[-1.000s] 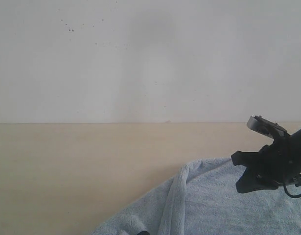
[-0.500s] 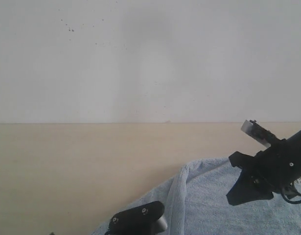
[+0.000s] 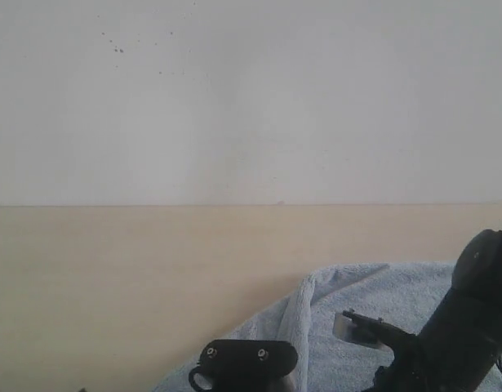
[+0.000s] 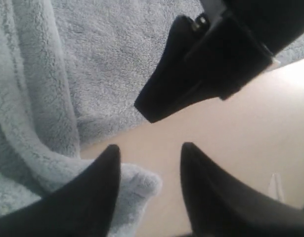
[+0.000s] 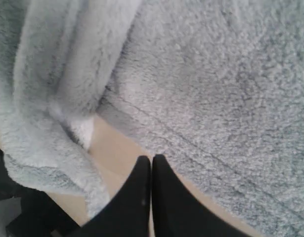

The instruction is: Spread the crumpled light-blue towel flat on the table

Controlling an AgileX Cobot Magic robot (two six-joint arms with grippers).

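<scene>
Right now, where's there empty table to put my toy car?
The table is bare on the whole left side and along the wall, up to the folded edge of the towel. The lower right is crowded with it, the left gripper and the right gripper.

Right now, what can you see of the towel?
The towel is pale light-blue terry cloth, lying on the beige table at the near right. It is not yet flat: a long rolled fold runs across it, and one corner is bunched. A stitched hem shows. The open left gripper hovers at that corner.
</scene>
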